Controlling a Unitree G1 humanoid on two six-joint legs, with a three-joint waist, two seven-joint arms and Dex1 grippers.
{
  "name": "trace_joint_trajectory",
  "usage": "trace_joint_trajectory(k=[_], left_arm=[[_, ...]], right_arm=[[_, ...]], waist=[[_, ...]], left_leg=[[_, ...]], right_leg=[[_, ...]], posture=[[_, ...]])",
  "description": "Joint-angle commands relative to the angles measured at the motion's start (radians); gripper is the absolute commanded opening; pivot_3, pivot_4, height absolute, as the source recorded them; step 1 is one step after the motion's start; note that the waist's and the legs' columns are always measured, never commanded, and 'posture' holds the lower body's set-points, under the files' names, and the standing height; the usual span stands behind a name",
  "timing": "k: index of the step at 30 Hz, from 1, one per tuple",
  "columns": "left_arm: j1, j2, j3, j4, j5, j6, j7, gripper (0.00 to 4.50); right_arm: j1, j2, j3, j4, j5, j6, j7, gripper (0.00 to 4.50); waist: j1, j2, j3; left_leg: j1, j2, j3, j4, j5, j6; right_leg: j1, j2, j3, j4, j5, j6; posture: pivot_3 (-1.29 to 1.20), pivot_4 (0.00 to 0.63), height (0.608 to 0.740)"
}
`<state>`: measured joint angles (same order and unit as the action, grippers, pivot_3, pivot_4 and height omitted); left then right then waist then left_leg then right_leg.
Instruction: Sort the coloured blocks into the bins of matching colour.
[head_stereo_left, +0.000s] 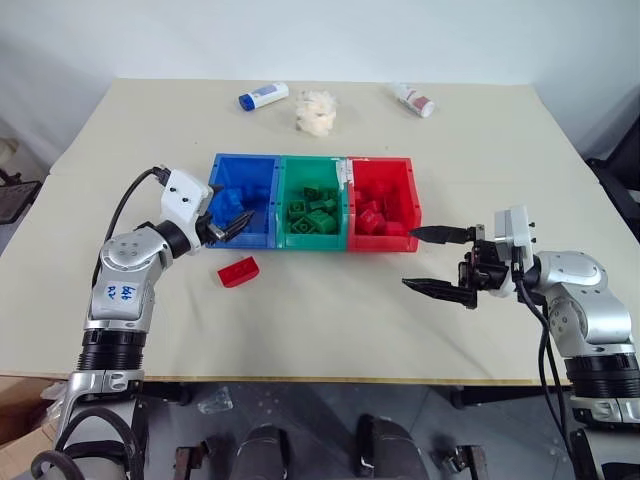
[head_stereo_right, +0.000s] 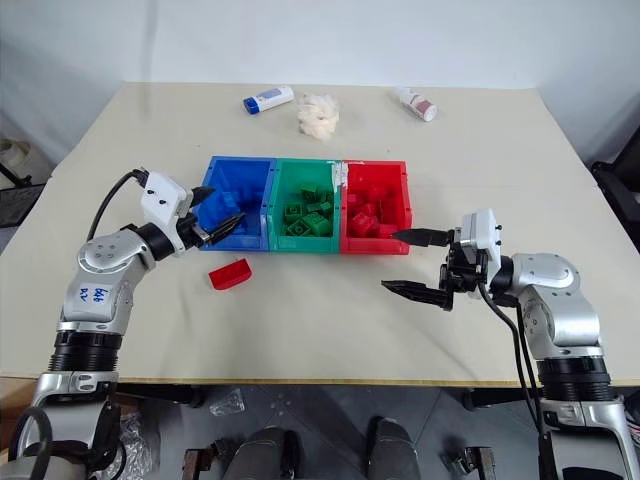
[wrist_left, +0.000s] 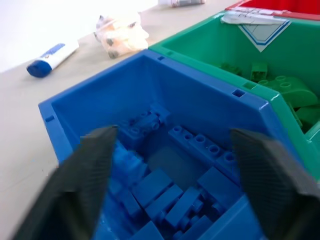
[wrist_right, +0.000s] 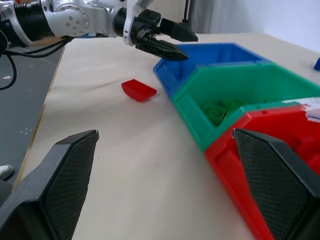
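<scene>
Fingers first: your left gripper stands wide apart and holds nothing, poised at the near edge of the blue bin, left of centre in the left eye view. Your right gripper is equally wide and empty, at centre right, just beside the red bin. Between the 2 sits the green bin. You have 1 red block loose on the table, below the blue bin, lower left of centre.

Left wrist view: both black fingers frame the blue bin's inside, where blue blocks lie piled at lower centre.

Right wrist view: the 2 fingers spread across the bottom, nothing between them; the red block lies left of centre, and green blocks show in the middle bin.

My reading: you are nearly done. All 3 bins hold matching blocks, and only that 1 red block is left to carry across to the red bin.
</scene>
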<state>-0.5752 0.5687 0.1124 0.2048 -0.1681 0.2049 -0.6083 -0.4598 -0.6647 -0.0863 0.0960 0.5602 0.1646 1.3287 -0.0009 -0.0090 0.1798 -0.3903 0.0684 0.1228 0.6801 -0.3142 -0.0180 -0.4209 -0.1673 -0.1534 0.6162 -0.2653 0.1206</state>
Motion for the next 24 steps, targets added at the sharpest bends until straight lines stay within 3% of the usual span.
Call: trace_joint_trajectory(k=[1, 9, 14, 19, 24], left_arm=[[0.055, 0.055, 0.046, -0.089, -0.035, -0.012, -0.053, 4.48], [0.427, 0.220, 0.205, -0.356, -0.218, 0.020, -0.316, 4.48], [0.689, 0.286, 0.342, -0.372, -0.243, -0.013, -0.419, 4.48], [0.800, 0.298, 0.413, -0.299, -0.231, -0.080, -0.483, 4.48], [0.696, 0.274, 0.354, -0.255, -0.223, -0.109, -0.446, 4.48]], right_arm=[[-0.016, 0.004, -0.033, 0.009, 0.022, 0.004, -0.004, 4.50], [-0.036, -0.003, -0.022, 0.037, 0.009, 0.006, 0.026, 4.50], [-0.058, -0.011, -0.008, 0.064, -0.004, 0.004, 0.059, 4.50], [-0.074, -0.020, -0.006, 0.083, -0.013, 0.006, 0.089, 4.50], [-0.090, -0.017, -0.003, 0.094, -0.021, 0.009, 0.099, 4.50]], waist=[[-0.001, 0.000, 0.000], [-0.010, 0.000, 0.000], [-0.018, 0.001, 0.000], [-0.010, 0.001, 0.000], [0.001, 0.001, 0.000]], left_leg=[[0.000, 0.000, 0.000, 0.000, 0.000, 0.000], [0.000, 0.000, 0.001, -0.001, 0.000, 0.000], [0.001, 0.001, 0.002, -0.002, -0.001, -0.001], [0.000, 0.001, 0.002, -0.001, -0.002, -0.001], [0.000, 0.001, 0.002, -0.001, -0.002, -0.001]], right_leg=[[0.000, 0.000, 0.000, 0.000, 0.000, 0.000], [-0.001, 0.000, 0.001, 0.000, 0.000, 0.000], [-0.003, 0.000, 0.002, 0.001, -0.001, -0.001], [-0.003, 0.000, 0.002, 0.001, -0.001, -0.001], [-0.004, 0.000, 0.002, 0.002, -0.001, -0.002]], posture=[[0.00, 0.150, 0.740], [0.00, 0.150, 0.740], [0.00, 0.150, 0.740], [0.00, 0.150, 0.740], [0.00, 0.150, 0.740]])
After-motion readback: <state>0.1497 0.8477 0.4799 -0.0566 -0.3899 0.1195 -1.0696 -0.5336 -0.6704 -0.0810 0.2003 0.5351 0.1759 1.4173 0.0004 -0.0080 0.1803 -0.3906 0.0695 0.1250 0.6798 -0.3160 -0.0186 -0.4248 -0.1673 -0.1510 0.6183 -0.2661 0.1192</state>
